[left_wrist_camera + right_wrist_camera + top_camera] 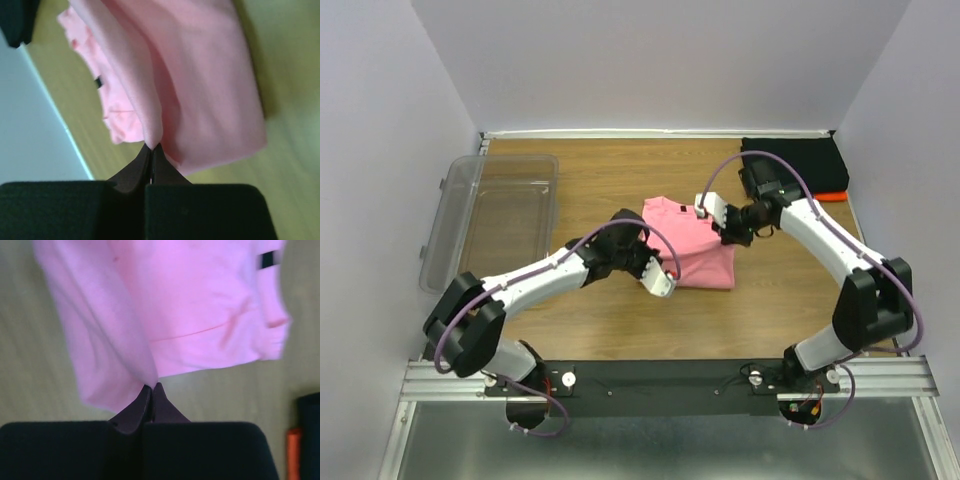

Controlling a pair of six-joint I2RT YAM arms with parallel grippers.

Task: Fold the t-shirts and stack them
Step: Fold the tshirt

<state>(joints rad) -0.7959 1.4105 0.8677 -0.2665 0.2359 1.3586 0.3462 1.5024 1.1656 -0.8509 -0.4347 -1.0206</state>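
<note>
Folding step judged in hand: left gripper [152,148] and right gripper [152,387] each pinch an edge of the pink t-shirt [692,250], cloth spreading just beyond the fingertips; next move likely requires carrying both ends of that edge across evenly.

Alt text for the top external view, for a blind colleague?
The left gripper and right gripper pinch the pink t-shirt mid-table, at the left and right ends of one raised edge. A black t-shirt lies far right, a clear tub at left.
</note>
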